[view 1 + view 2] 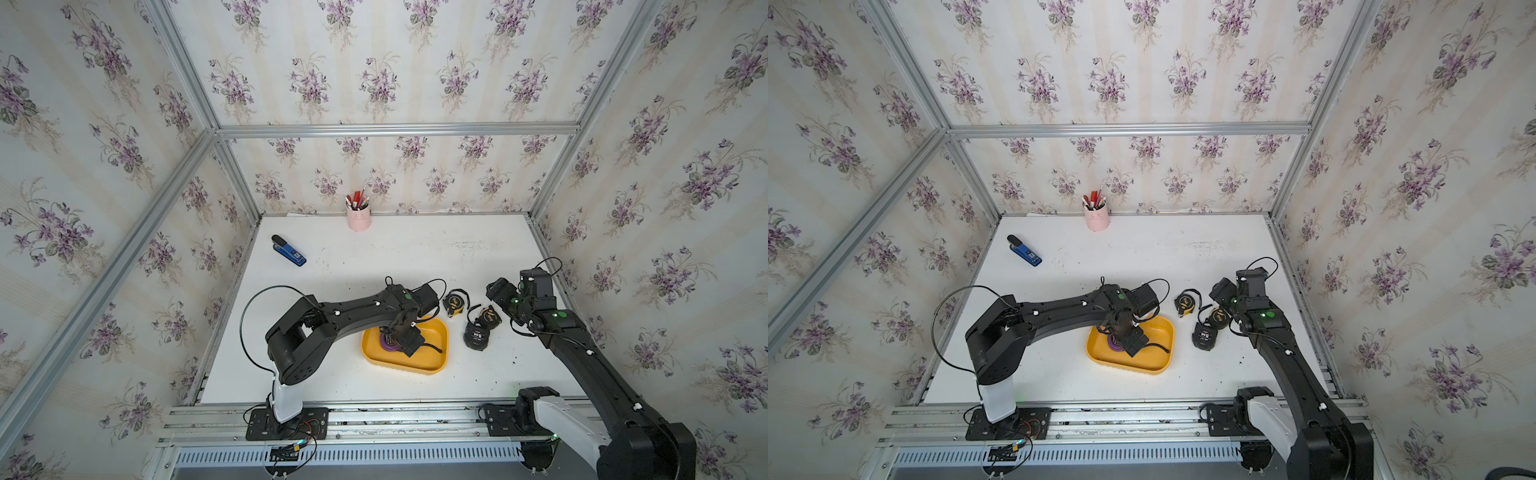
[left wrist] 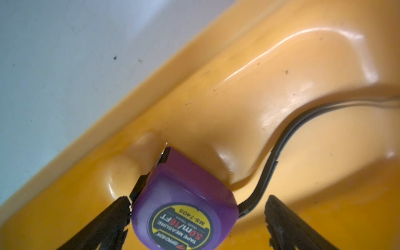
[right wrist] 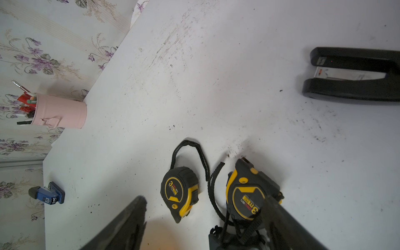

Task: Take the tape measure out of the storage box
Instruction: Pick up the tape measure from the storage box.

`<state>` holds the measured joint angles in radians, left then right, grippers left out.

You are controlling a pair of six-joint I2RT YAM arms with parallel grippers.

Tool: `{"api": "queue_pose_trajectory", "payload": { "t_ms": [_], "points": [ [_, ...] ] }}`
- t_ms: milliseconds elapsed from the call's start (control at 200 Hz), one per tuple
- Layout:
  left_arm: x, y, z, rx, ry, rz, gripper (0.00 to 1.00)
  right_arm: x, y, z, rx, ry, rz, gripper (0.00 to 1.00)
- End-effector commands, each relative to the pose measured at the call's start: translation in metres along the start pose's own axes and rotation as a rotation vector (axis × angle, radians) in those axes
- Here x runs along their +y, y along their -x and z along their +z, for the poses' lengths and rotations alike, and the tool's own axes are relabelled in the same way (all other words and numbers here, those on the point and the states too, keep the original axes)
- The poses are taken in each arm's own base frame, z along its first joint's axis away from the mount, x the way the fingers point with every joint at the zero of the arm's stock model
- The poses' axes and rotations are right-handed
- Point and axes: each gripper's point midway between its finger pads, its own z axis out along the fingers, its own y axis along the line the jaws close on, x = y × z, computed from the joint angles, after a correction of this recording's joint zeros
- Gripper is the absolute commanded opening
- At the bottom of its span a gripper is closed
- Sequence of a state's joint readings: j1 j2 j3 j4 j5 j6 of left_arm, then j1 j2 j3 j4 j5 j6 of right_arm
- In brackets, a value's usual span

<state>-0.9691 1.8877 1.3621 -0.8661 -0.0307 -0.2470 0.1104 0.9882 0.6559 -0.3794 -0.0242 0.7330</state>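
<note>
A purple tape measure (image 2: 184, 207) lies flat in the mustard-yellow storage box (image 2: 249, 91), label up, its black strap (image 2: 281, 140) trailing across the tray floor. My left gripper (image 2: 198, 205) is open and straddles it. One fingertip (image 2: 121, 210) touches its side and the other stands apart. In both top views the left arm reaches down into the storage box (image 1: 432, 365) (image 1: 1158, 365), and the purple tape measure (image 1: 386, 345) peeks out beside the wrist. My right gripper (image 3: 203, 203) hangs open and empty over the table, to the right of the box.
Three more tape measures lie right of the box: two black-and-yellow (image 1: 454, 302) (image 1: 486, 318) and a black one (image 1: 476, 336). At the back wall stands a pink pen cup (image 1: 358, 217), with a blue stapler (image 1: 289, 250) at the back left.
</note>
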Motion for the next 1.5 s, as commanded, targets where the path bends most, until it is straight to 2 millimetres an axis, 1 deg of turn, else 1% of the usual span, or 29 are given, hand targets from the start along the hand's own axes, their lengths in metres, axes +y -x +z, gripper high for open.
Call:
{"api": "queue_pose_trajectory", "payload": {
  "t_ms": [0, 70, 160, 365, 649, 869, 1014, 1309, 1419, 1494],
  "points": [
    [0.004, -0.003, -0.008, 0.015, 0.018, -0.009, 1.00, 0.005, 0.005, 0.000, -0.017, 0.022, -0.007, 0.87],
    [0.008, -0.005, -0.007, 0.026, 0.040, -0.005, 1.00, 0.006, 0.005, 0.000, -0.018, 0.024, -0.008, 0.86],
    [0.012, -0.012, -0.002, 0.066, 0.065, -0.012, 1.00, 0.005, 0.004, 0.001, -0.014, 0.020, -0.010, 0.87],
    [0.020, -0.022, 0.001, 0.112, 0.118, -0.081, 1.00, 0.005, 0.003, 0.001, -0.016, 0.024, -0.010, 0.86],
    [0.016, -0.026, 0.007, 0.167, 0.116, -0.171, 1.00, 0.007, 0.005, 0.000, -0.018, 0.032, -0.014, 0.86],
    [0.007, -0.030, 0.010, 0.203, 0.081, -0.255, 1.00, 0.008, 0.005, 0.001, -0.013, 0.038, -0.018, 0.87],
    [0.002, -0.032, 0.014, 0.222, 0.059, -0.281, 1.00, 0.009, 0.007, 0.000, -0.017, 0.043, -0.017, 0.87],
    [0.010, -0.031, 0.015, 0.216, 0.111, -0.288, 0.99, 0.009, 0.005, 0.000, -0.015, 0.051, -0.011, 0.87],
    [0.012, -0.032, 0.019, 0.221, 0.126, -0.299, 0.97, 0.010, 0.006, -0.001, -0.018, 0.053, -0.010, 0.86],
    [0.012, -0.031, 0.021, 0.215, 0.127, -0.304, 0.87, 0.010, 0.006, -0.001, -0.017, 0.054, -0.010, 0.87]
  ]
}}
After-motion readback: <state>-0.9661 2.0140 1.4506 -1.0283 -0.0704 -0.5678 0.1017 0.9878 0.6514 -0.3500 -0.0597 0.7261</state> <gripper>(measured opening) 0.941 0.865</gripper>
